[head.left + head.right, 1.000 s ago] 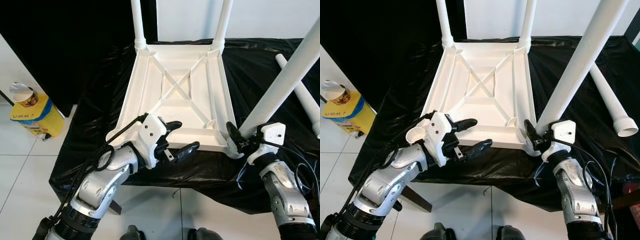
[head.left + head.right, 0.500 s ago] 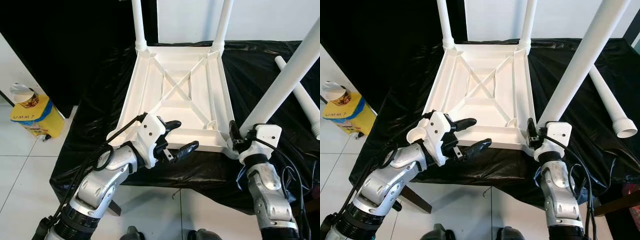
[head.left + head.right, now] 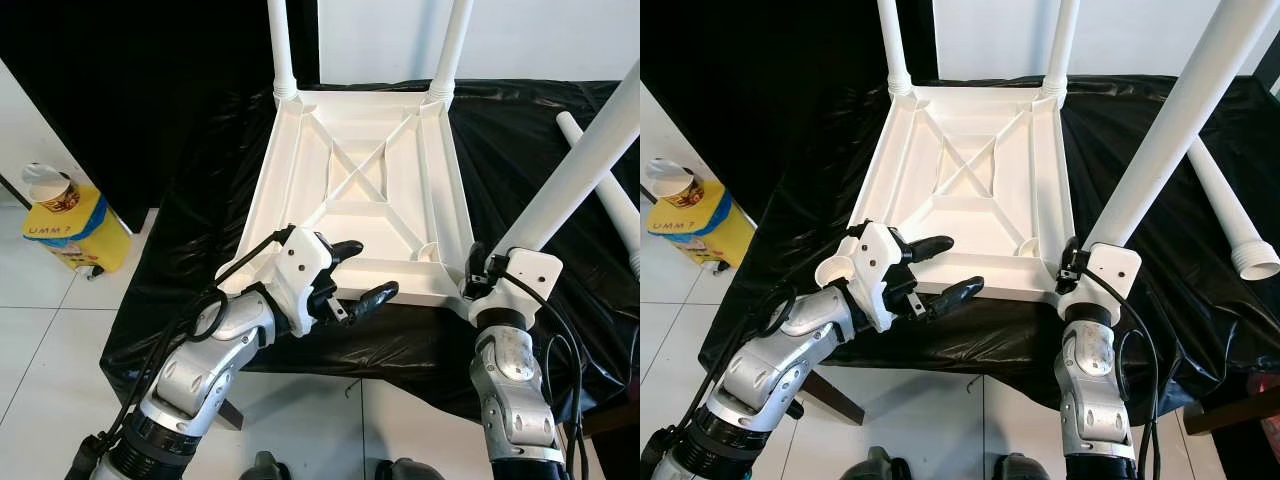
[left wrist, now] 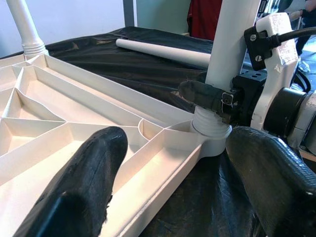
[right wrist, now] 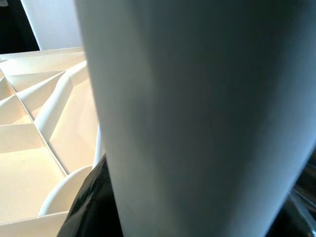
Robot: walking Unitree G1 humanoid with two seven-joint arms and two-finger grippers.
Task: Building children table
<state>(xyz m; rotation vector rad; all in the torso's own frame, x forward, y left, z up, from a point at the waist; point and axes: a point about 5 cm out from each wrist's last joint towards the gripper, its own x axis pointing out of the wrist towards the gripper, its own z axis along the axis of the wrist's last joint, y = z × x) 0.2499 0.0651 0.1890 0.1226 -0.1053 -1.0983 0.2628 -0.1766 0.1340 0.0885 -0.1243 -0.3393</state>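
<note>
A white children's table top (image 3: 262, 195) lies upside down on a black-covered table. Two white legs (image 3: 281, 50) (image 3: 452, 45) stand in its far corners. My right gripper (image 3: 482, 272) is shut on a third leg (image 3: 580, 170), which leans up to the right. Its ribbed end sits in the near right corner socket (image 4: 212, 139). A right fingertip (image 4: 205, 95) wraps that leg just above the socket. My left gripper (image 3: 362, 272) is open at the top's near edge, one finger above the rim and one in front of it. A fourth leg (image 3: 1225, 215) lies loose on the cloth at the right.
A black plastic sheet (image 3: 190, 220) covers the table and hangs over its front edge. On the white tile floor at the left stands a yellow container (image 3: 70, 230) with a cup on it. A black backdrop stands behind on the left.
My right forearm has swung inward to the left, turning its wrist around the leg's base while staying shut on it. The left gripper has stayed where it was.
</note>
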